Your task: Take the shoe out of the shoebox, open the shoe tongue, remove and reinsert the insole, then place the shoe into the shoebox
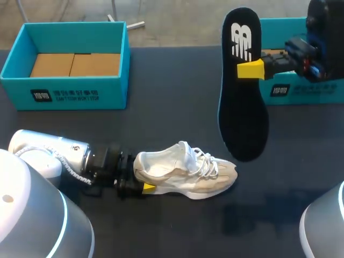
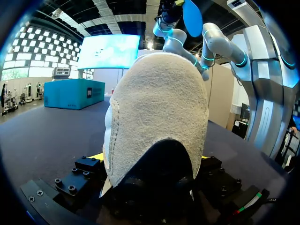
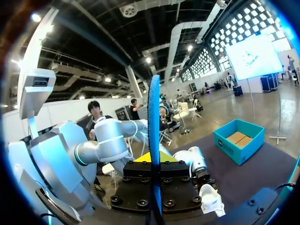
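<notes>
- Shoe (image 1: 185, 172) is out, mid-table on the near side; left gripper (image 1: 141, 176) clamps its heel.
- Insole (image 1: 242, 118) is out too, pinched aloft by right gripper (image 1: 250, 69).
- Left to do: reinsert, then rebox in far-left shoebox (image 1: 113, 91).

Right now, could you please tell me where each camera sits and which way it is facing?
Head view: above and behind, looking down on the table; left arm and right arm enter from the sides, left tool shut on the shoe heel, right tool shut on the insole.
Left wrist view: on the left wrist, facing along the shoe from its heel; the right arm shows beyond, insole raised.
Right wrist view: on the right wrist, facing along the edge-on insole toward left arm, shoe and shoebox.
Shared: every view shows shoe and insole.
</notes>
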Controlling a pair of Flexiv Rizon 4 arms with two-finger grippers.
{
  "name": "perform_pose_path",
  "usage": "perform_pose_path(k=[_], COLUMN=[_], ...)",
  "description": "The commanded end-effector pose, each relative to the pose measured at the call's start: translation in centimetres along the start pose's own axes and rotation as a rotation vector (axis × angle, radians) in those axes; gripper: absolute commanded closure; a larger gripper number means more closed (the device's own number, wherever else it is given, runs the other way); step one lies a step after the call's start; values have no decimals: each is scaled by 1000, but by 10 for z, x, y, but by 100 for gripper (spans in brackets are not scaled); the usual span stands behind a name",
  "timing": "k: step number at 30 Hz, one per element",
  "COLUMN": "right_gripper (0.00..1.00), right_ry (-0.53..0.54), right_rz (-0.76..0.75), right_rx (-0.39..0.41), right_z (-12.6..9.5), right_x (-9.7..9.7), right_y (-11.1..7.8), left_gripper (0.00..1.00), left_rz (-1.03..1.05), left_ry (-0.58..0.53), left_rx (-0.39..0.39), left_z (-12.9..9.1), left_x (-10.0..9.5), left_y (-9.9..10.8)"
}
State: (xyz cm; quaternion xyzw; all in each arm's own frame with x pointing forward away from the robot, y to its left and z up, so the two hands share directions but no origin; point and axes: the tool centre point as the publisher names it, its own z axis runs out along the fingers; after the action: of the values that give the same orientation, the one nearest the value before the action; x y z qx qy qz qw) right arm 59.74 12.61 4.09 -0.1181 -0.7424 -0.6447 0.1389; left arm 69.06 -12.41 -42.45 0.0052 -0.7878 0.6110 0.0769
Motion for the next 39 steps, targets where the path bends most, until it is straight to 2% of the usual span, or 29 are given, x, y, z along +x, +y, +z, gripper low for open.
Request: perform_pose_path(k=[1, 7, 9, 12, 13, 15, 16, 22, 39], right_gripper=[100, 100, 100, 100, 100, 100, 100, 100, 100], right_ry=[-3, -3, -3, -3, -3, -3, -3, -3, -3], right_rz=[1, 1, 1, 1, 1, 1, 1, 1, 1], right_rx=[-1, -1, -1, -1, -1, -1, -1, -1, -1], right_z=[2, 2, 2, 2, 2, 2, 2, 2, 2], right_x=[0, 0, 0, 0, 0, 0, 0, 0, 0], right_y=[-2, -2, -2, -2, -2, -2, -2, -2, -2], left_gripper=[100, 100, 79, 54, 42, 10, 0, 0, 0], left_rz=[-1, -7, -10, -14, -14, -14, -13, 4, 23], left_ry=[-2, 4, 4, 2, 2, 1, 0, 11, -21], left_rx=[-1, 4, 3, 3, 2, 2, 2, -4, -90], left_z=[1, -1, -2, -4, -5, -6, -6, -7, -22], left_x=[1, 3, 5, 6, 7, 7, 7, 7, 0], left_y=[3, 4, 6, 7, 8, 7, 7, 4, 3])
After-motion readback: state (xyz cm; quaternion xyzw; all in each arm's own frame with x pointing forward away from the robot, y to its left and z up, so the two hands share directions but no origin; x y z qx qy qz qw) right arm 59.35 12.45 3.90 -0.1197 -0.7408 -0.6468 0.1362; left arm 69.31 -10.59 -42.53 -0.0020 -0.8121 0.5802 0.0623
